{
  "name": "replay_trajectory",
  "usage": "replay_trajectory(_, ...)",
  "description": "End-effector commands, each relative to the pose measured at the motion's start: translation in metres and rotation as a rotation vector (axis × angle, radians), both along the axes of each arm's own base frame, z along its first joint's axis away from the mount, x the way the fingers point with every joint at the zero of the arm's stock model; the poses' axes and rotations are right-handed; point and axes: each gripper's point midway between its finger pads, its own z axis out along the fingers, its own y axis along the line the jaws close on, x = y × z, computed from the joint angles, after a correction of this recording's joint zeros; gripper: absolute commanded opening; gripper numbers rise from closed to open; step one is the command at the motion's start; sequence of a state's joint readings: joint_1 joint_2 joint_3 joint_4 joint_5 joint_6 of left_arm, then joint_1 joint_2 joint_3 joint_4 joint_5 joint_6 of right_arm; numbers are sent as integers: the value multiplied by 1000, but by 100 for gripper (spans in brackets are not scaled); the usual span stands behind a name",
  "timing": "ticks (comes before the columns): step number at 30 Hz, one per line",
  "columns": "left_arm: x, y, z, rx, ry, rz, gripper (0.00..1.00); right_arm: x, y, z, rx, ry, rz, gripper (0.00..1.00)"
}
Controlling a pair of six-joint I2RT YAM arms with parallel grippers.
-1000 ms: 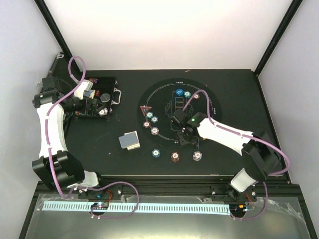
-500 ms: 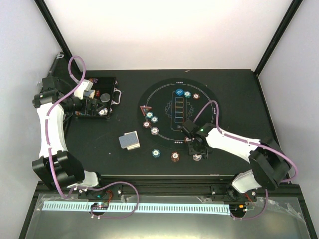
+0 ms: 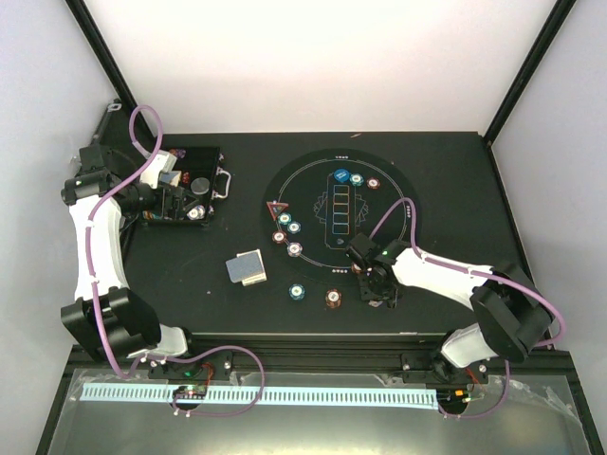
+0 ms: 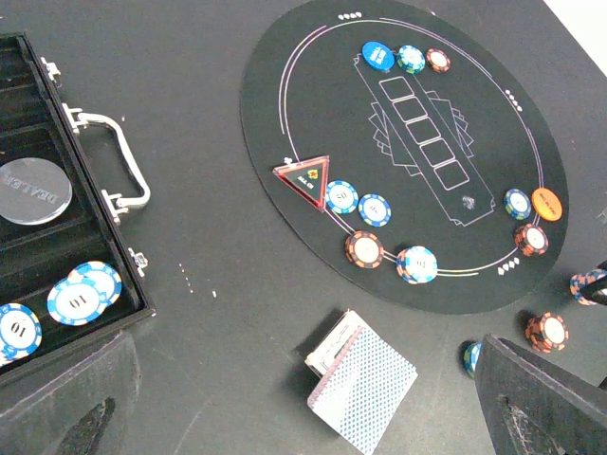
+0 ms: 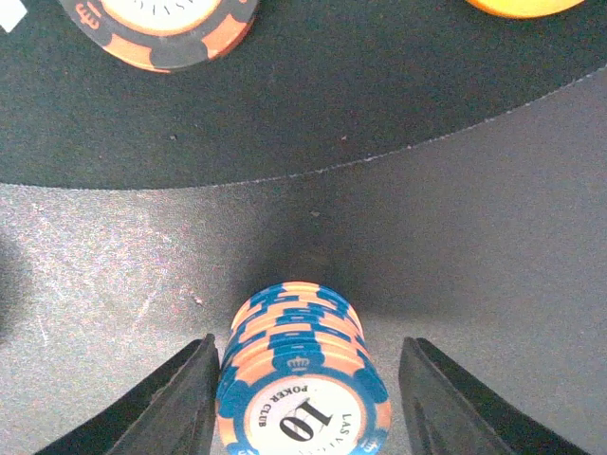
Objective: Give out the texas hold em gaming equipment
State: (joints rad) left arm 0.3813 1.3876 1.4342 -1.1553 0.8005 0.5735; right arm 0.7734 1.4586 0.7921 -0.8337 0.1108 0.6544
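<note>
My right gripper (image 3: 377, 290) (image 5: 309, 343) is open and low over the table just off the mat's near edge. Its fingers (image 5: 180, 398) stand on either side of a stack of blue-and-orange "10" poker chips (image 5: 302, 379), with a gap on the right side. My left gripper (image 3: 156, 197) (image 4: 303, 427) is open and empty, held above the table near the case. A deck of grey-blue-backed cards (image 3: 247, 268) (image 4: 365, 389) lies left of the mat. Chips (image 3: 295, 249) (image 4: 364, 249), a blue button (image 3: 340, 175) (image 4: 377, 55) and an orange button (image 4: 546, 201) lie on the mat.
The round black mat (image 3: 313, 204) (image 4: 303, 95) carries a red triangle marker (image 3: 277, 209) (image 4: 305, 176). The open black case (image 3: 185, 185) (image 4: 57, 237) with metal handle (image 4: 119, 161) holds more chips (image 4: 83, 289). Two stacks of chips (image 3: 298, 291) (image 3: 333, 299) stand near the front edge.
My right arm has swung from the middle of the mat toward the near edge and come down over the chip stack there. The left arm has not moved.
</note>
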Motion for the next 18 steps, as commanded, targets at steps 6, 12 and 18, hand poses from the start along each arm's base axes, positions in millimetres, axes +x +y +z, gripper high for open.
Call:
replay_trajectory(6, 1, 0, 13, 0, -41, -13, 99, 5, 3, 5, 22, -26, -4, 42)
replay_trajectory(12, 2, 1, 12, 2, -38, -11, 99, 2, 2, 2, 17, -16, -2, 33)
replay_trajectory(18, 1, 2, 11, 8, -35, -8, 99, 3, 6, 9, 38, -20, 8, 22)
